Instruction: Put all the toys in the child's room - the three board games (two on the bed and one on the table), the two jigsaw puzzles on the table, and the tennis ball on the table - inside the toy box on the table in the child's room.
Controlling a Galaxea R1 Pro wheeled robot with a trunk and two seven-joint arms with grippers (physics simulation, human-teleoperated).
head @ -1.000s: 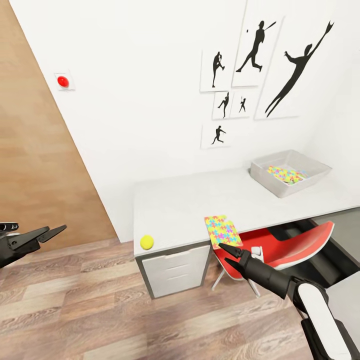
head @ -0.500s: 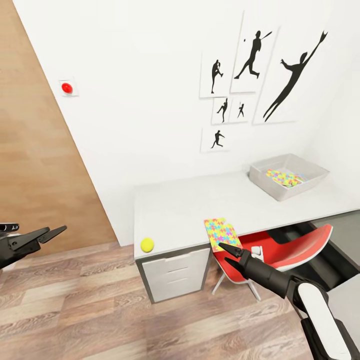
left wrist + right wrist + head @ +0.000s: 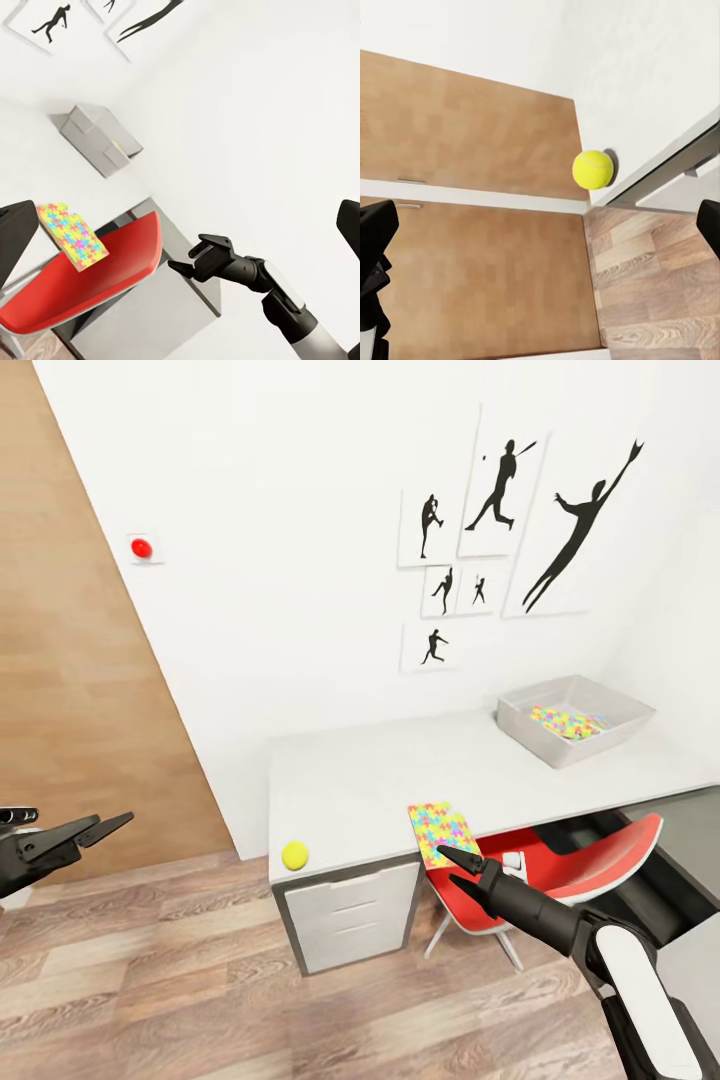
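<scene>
1. right gripper (image 3: 452,865): jaws apart, empty, just in front of the table (image 3: 360,780) edge, close below the jigsaw puzzle (image 3: 443,829) overhanging it.
2. left gripper (image 3: 105,826): jaws apart, empty, well apart from the table; right arm is nearer.
3. tennis ball (image 3: 294,854) sits at the table's near corner; toy box (image 3: 522,724) at the far end holds another puzzle.
4. right wrist view shows the ball (image 3: 593,169) against the edge; left wrist view shows the puzzle (image 3: 72,235) above the red chair (image 3: 90,285).

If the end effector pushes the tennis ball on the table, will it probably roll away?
Probably yes. The tennis ball is round and sits at the front corner of the table, so a sideways push could send it off the edge. Its fuzzy-looking surface should grip well. The open right end effector could likely close around it.
</scene>
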